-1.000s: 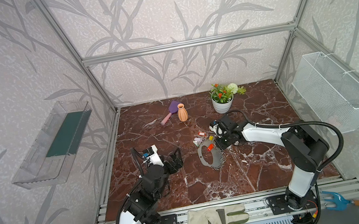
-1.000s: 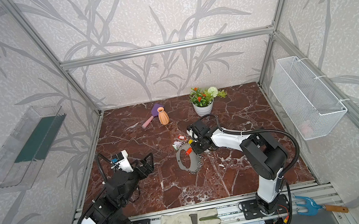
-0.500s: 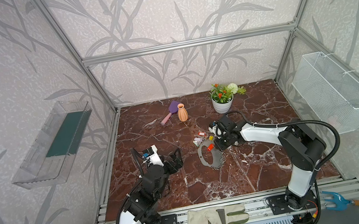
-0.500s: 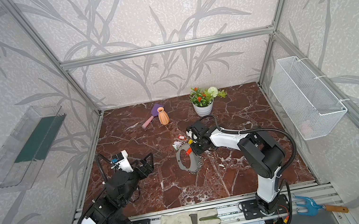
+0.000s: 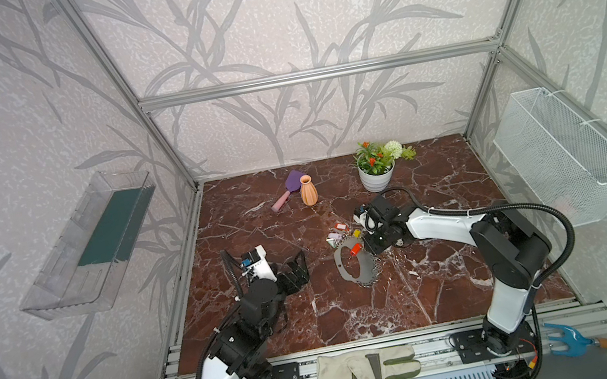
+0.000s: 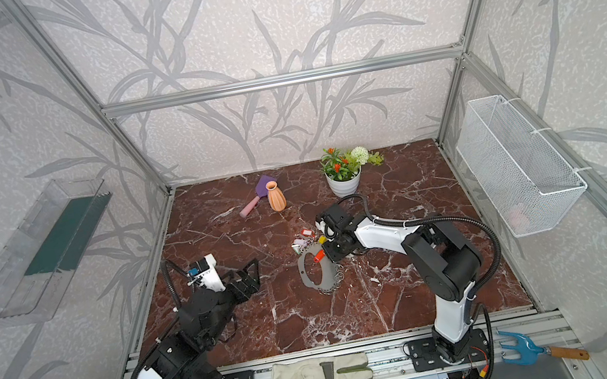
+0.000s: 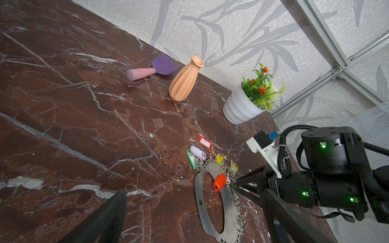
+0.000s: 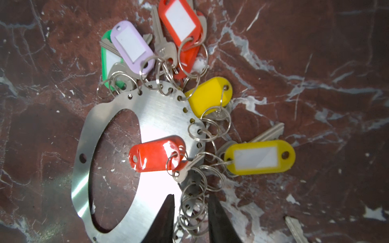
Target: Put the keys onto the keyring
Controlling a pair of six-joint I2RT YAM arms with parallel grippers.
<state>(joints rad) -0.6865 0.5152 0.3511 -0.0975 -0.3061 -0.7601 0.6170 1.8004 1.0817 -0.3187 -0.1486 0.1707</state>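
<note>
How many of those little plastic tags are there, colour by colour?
Red tags: 2 plainly seen, perhaps another underneath
Yellow tags: 2
Lilac tag: 1
Green tag: 1
Total: 6 plainly seen

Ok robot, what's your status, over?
Left gripper open, apart from keyring. Right gripper straddling its split rings, grip unclear. Tagged keys bunched at plate edge. Nothing in the way.

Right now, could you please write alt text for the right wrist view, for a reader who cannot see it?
A grey oval keyring lies on red marble, with key tags fanned along its edge: lilac, green, red and yellow. Two dark jaws, narrowly parted, straddle its silver split rings.
</note>
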